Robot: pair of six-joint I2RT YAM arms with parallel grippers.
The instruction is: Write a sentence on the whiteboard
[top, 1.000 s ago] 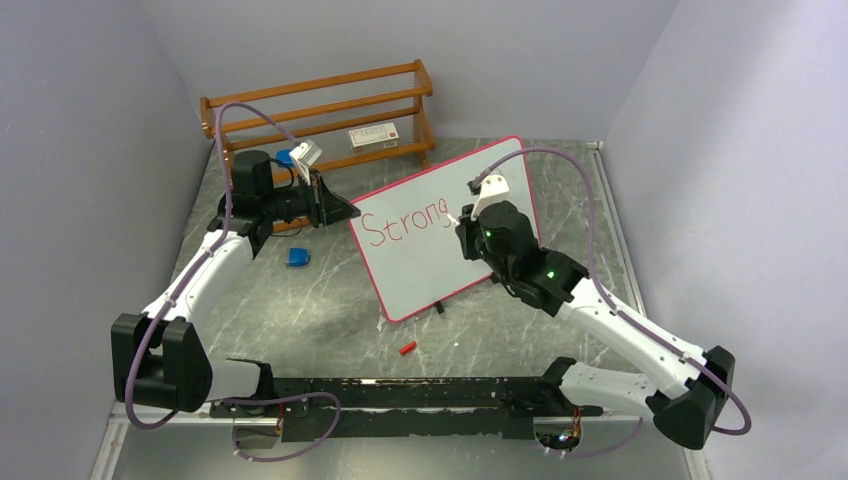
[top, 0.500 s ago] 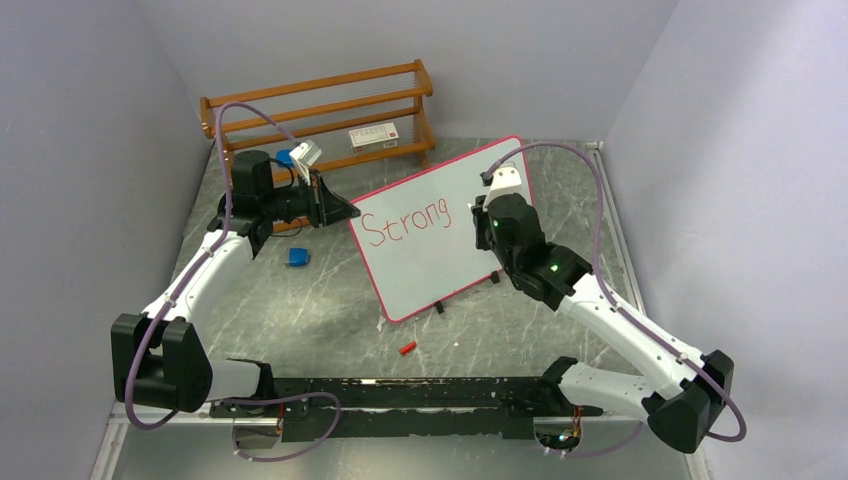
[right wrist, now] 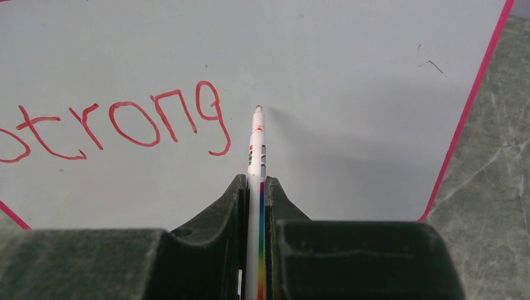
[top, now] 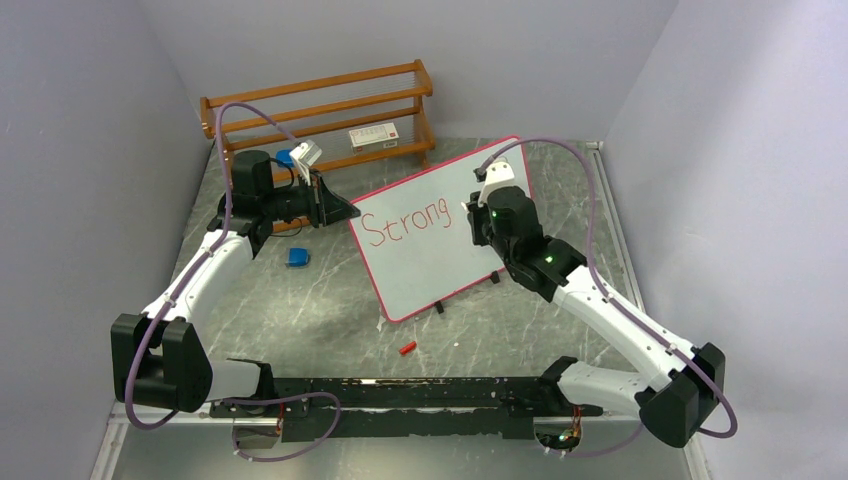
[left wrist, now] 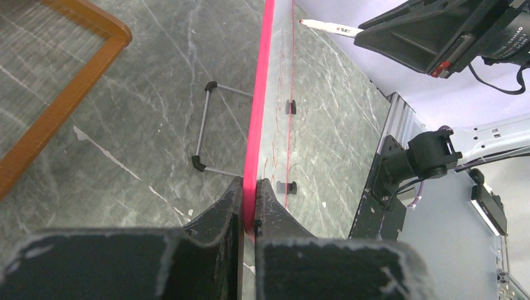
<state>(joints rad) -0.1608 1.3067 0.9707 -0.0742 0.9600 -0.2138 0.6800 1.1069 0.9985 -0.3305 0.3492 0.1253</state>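
The whiteboard stood propped near the middle of the table, a little toward one o'clock. It was turned so that its top right corner pointed to one o'clock and its lower left corner to seven. It had small black feet under its near edge.

Of the sentence, one red word, "Strong", ran across the upper left part of the board.

The left gripper came in from nine o'clock, its two fingers pinched tight on the pink rim at the board's left edge. The right gripper reached over the board from four o'clock. It was clamped on a white marker whose red tip pointed at bare board just to the three o'clock side of the "g". I could not tell whether the tip touched the surface.

Behind the board, at eleven o'clock, a wooden rack stood against the far wall with a small white box on its lower shelf. A blue thing lay on the table at nine o'clock from the board, near the left arm. A small red cap lay at six o'clock, apart from the board's near edge.
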